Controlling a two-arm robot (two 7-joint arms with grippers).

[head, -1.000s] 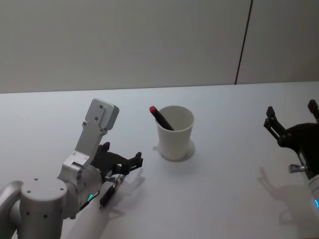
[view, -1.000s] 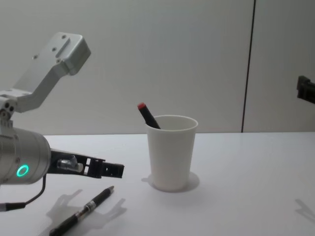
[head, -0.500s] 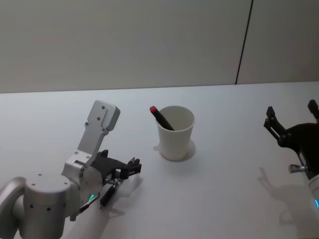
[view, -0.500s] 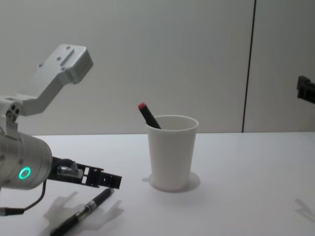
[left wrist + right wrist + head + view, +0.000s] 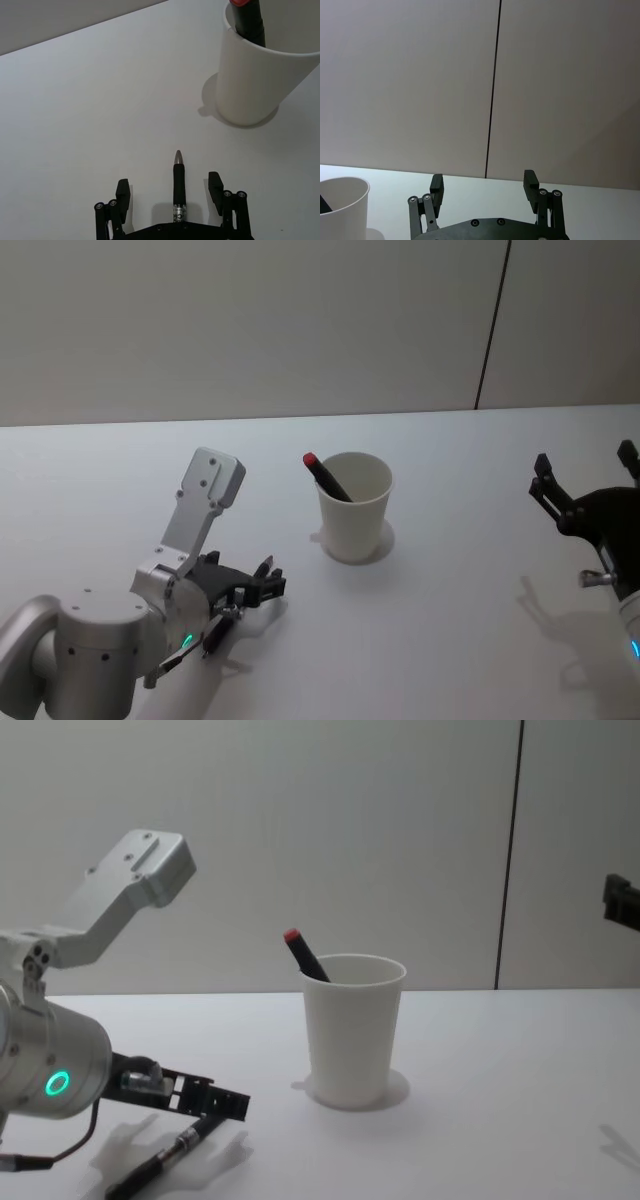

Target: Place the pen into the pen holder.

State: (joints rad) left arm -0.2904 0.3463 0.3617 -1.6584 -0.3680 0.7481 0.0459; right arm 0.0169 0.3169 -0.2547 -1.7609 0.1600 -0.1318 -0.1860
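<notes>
The pen (image 5: 178, 176) lies flat inside the spread left gripper (image 5: 169, 186).
It rests on the table (image 5: 450, 640), near and left of the pen holder (image 5: 353, 510). The gripper sits low with a finger on each side, so it can pinch the pen; I think nothing touches yet. The right gripper (image 5: 483, 178), spread too, waits far right.

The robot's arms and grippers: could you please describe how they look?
The left arm is a rounded silver-grey housing with a glowing green ring, a pale angular link above it and a thin dark cable beneath. The left gripper and right gripper are both black, each with two blocky-tipped fingers on linkages with silver pivot pins.
</notes>
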